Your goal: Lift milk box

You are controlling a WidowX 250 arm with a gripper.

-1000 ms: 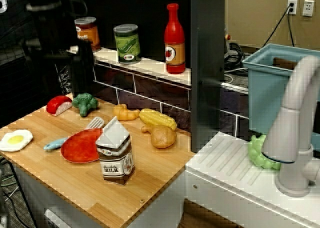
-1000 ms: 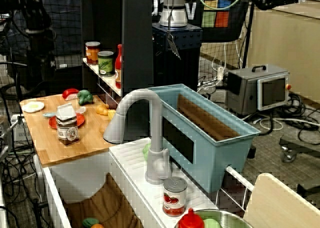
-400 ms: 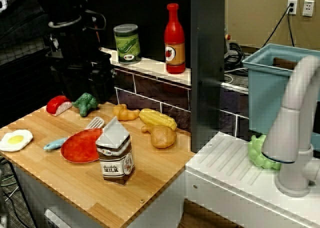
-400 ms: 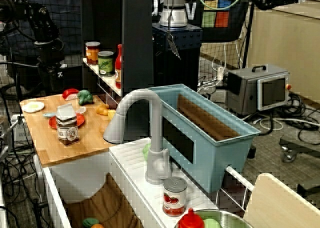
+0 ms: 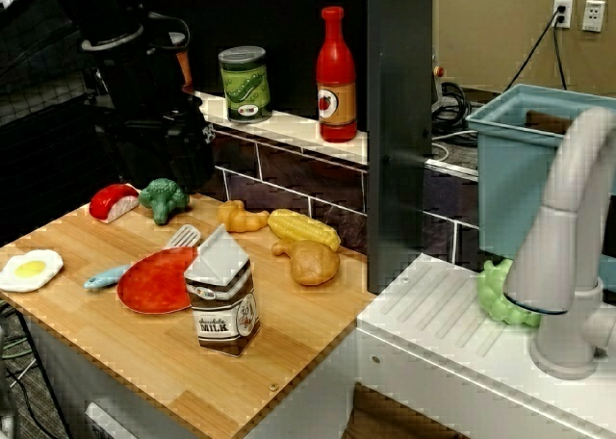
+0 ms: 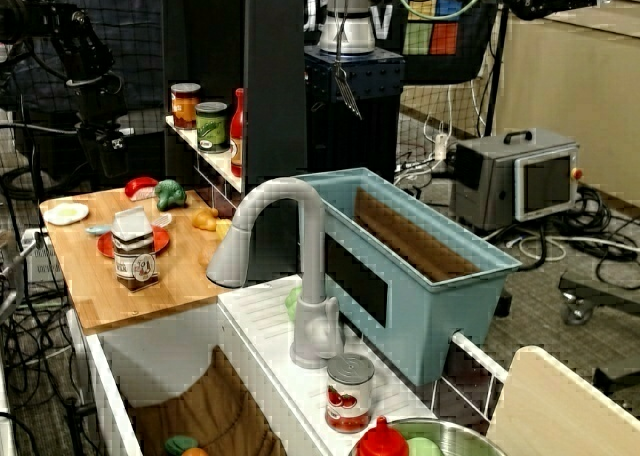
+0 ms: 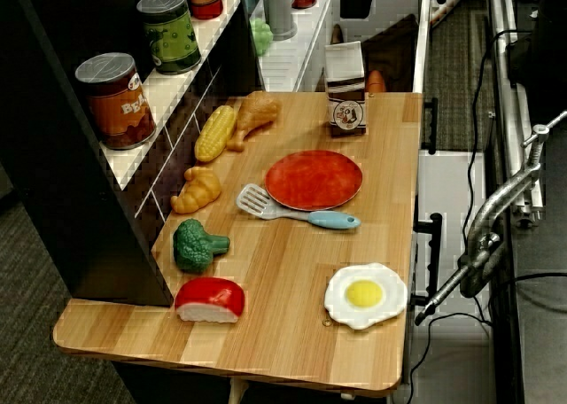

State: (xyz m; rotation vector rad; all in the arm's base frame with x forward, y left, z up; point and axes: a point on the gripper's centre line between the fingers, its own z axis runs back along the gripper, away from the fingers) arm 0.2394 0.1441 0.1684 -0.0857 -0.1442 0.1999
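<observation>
The milk box [image 5: 223, 299] stands upright near the front edge of the wooden counter [image 5: 289, 352], brown with a white gabled top and a "MILK" label. It also shows in the side view as the milk box [image 6: 133, 249] and in the overhead view as the milk box [image 7: 345, 94]. My gripper [image 5: 188, 165] hangs on the black arm over the counter's back left corner, above the broccoli [image 5: 164, 198] and far from the carton. The gripper [image 6: 107, 156] is dark against a dark background, so how its jaws stand is not visible.
A red plate [image 5: 154, 283] and a spatula [image 7: 301, 213] lie right beside the carton. A fried egg [image 5: 29, 269], croissant [image 7: 199, 190], corn [image 5: 303, 229] and drumstick [image 5: 310, 262] lie around. The shelf holds a green can [image 5: 243, 83] and red bottle [image 5: 336, 73]. A black pillar [image 5: 399, 121] and faucet [image 5: 568, 237] stand right.
The arm has swung right toward the shelf, over the back left corner, hiding most of the orange can. The milk box and the other items have not moved.
</observation>
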